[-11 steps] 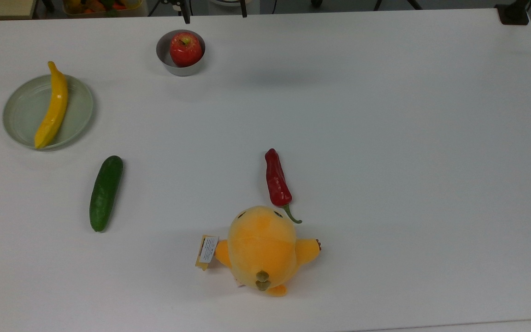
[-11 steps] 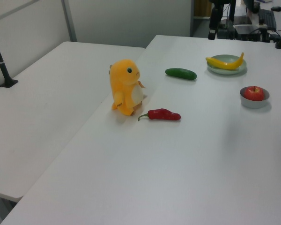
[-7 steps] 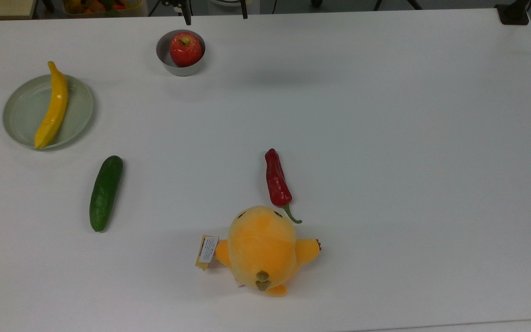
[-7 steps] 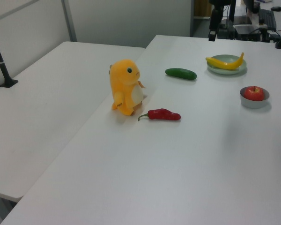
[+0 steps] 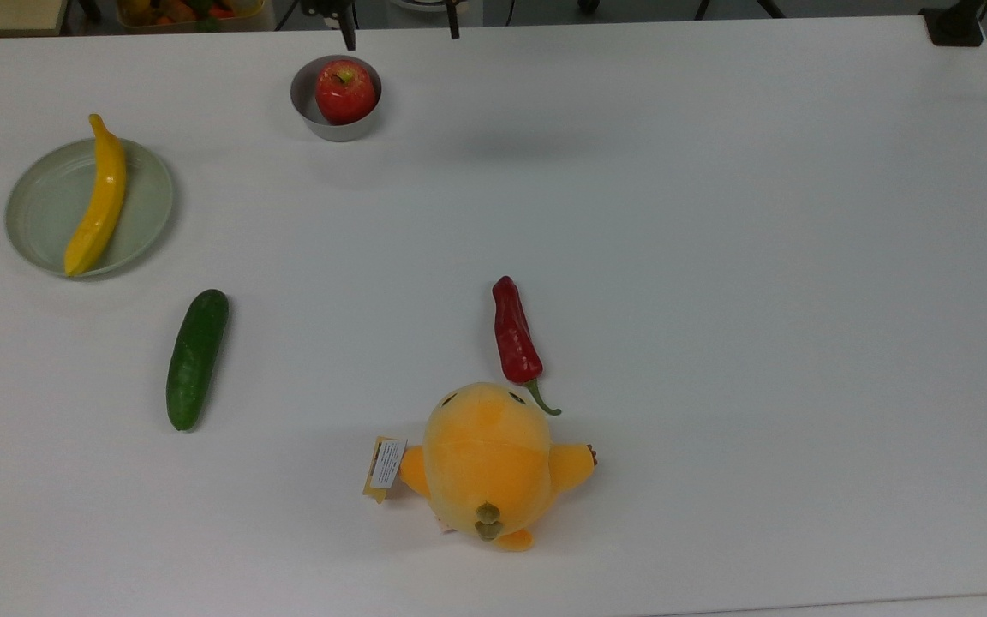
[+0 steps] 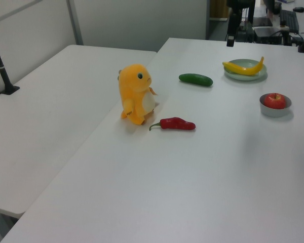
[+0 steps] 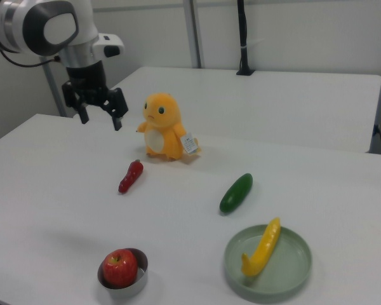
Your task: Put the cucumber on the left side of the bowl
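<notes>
The dark green cucumber (image 5: pixel 197 359) (image 6: pixel 195 79) (image 7: pixel 236 192) lies flat on the white table, between the pale green plate and the plush toy. The small grey metal bowl (image 5: pixel 335 131) (image 6: pixel 274 112) (image 7: pixel 124 290) stands near the top view's upper edge with a red apple (image 5: pixel 344 91) inside. My gripper (image 7: pixel 100 122) hangs open and empty high above the table, far from the cucumber and the bowl. One of its dark fingertips (image 5: pixel 347 38) pokes in at the top view's upper edge, just above the bowl.
A yellow banana (image 5: pixel 98 206) rests on the pale green plate (image 5: pixel 39 223) at the top view's left. A red chilli pepper (image 5: pixel 514 334) lies beside an orange plush toy (image 5: pixel 485 463) near the table's middle. A second white table adjoins beyond the plush in the right view.
The gripper's fingertips have drawn slightly away from the top view's upper edge. Everything on the table stays where it was.
</notes>
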`<state>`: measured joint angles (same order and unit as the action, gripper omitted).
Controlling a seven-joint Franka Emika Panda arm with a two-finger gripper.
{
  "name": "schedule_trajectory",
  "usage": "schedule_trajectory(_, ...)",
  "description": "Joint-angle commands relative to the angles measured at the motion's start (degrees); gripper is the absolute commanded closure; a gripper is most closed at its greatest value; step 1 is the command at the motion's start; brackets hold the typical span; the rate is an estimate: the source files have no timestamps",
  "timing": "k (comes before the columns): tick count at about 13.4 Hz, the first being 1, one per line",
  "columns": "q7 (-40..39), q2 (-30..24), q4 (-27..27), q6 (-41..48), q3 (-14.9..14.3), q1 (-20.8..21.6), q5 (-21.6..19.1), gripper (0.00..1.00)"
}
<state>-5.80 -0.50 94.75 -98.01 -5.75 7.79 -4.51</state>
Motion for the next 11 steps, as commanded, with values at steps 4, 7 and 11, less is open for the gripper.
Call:
schedule_trajectory(4,-8.07,8.40,-6.77,-11.30,-1.02,-10.14,0.73,0.00)
schedule_trajectory(7,-12.03,14.97,-6.77,-18.59,-1.02,-15.33,0.82,0.00)
schedule_trajectory(11,-12.04,23.94,-6.59,-28.96,-1.02,-16.31,0.82,0.00)
